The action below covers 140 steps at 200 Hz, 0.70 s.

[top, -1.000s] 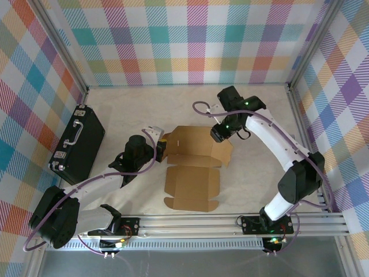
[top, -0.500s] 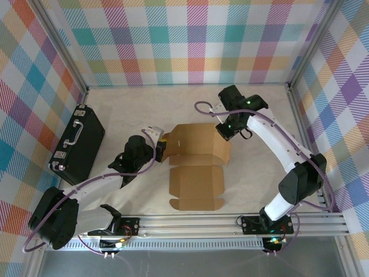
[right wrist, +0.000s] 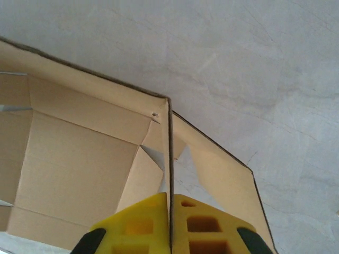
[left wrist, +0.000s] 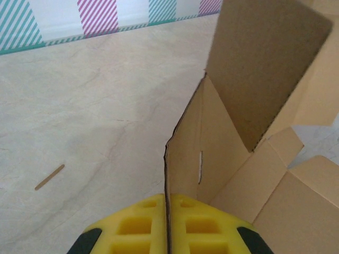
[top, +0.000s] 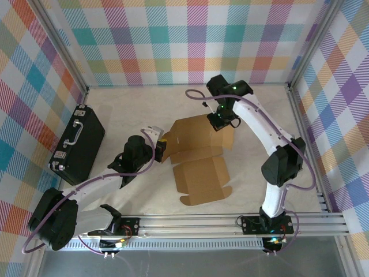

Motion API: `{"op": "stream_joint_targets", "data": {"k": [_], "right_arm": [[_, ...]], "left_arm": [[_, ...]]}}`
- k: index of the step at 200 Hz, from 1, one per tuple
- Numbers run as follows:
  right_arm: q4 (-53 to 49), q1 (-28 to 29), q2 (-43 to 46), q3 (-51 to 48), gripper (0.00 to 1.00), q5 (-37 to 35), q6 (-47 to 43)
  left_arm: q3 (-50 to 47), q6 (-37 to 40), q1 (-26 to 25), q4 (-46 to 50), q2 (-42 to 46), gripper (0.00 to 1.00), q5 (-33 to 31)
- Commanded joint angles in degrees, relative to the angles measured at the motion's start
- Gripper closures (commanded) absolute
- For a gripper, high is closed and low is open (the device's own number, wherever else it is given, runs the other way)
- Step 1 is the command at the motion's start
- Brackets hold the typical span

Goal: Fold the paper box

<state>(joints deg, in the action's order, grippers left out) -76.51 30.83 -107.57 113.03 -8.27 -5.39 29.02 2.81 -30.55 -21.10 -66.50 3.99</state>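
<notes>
**Black case** (top: 78,144): stands on its edge on the table (top: 127,109), handle up, well apart from the left jaws on their outer, left side.

**Left jaws:** closed. In the left wrist view the two yellow pads (left wrist: 135,225) meet with a thin upright edge of cardboard pinched between them, so they grip the paper box (top: 199,153). From above, these jaws sit at the box's left wall.

**Ahead of the left jaws:** the gripped wall stands upright and runs straight away from the pads. A narrow slot is cut in it just past them. To the right of the grip a broad flap (left wrist: 265,69) rises tilted above the jaws, with further panels lower down beside it. To the left of the grip there is bare table, with a small thin sliver (left wrist: 49,177) lying on it.

**Paper box:** plain brown and partly raised, held between the two sets of jaws. Its far part has walls up. Its near panel (top: 202,182) lies flat on the table, reaching toward the arm bases.

**Right jaws:** closed. In the right wrist view the yellow pads (right wrist: 204,225) clamp a thin upright cardboard edge, again gripping the paper box. The open inside of the box lies to the left of this grip. Another panel slopes away to its right, with bare table beyond. From above, these jaws hold the box at its far right corner.
</notes>
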Motion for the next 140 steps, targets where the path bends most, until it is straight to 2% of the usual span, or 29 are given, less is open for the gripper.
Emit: {"op": "stream_joint_targets", "data": {"k": [1, 28, 41, 56, 71, 119, 140], "right_arm": [[-5.18, 0.81, -1.59, 3.32, 0.94, 2.51, 5.35], [-3.21, 1.08, -1.07, 1.14, 0.91, 7.37, 6.07], [-2.16, 1.26, -0.6, -0.45, 0.82, 8.22, 6.17], [0.03, 1.34, 0.65, -2.62, 0.79, 8.97, 6.68], [3.17, 1.35, 2.68, -5.15, 0.67, 10.88, 7.18], [8.94, 1.34, 5.66, -8.93, 0.66, 18.91, 8.43], [12.23, 1.36, 7.33, -11.24, 0.61, 21.23, 9.62]], "left_arm": [[-0.45, -0.28, 0.29, -1.03, 0.36, 1.0, 1.37], [-0.49, -0.56, 0.22, -1.39, 0.12, 1.0, 1.7], [-0.59, -0.53, 0.14, -1.42, 0.07, 1.0, 1.54], [-0.67, -0.65, 0.14, -1.7, -0.03, 1.0, 1.55], [-0.63, -0.71, 0.14, -1.77, -0.13, 1.0, 1.72], [-0.8, -0.74, -0.16, -1.82, -0.25, 1.0, 1.87], [-0.71, -0.67, -0.37, -1.59, -0.44, 1.0, 1.93]]}}
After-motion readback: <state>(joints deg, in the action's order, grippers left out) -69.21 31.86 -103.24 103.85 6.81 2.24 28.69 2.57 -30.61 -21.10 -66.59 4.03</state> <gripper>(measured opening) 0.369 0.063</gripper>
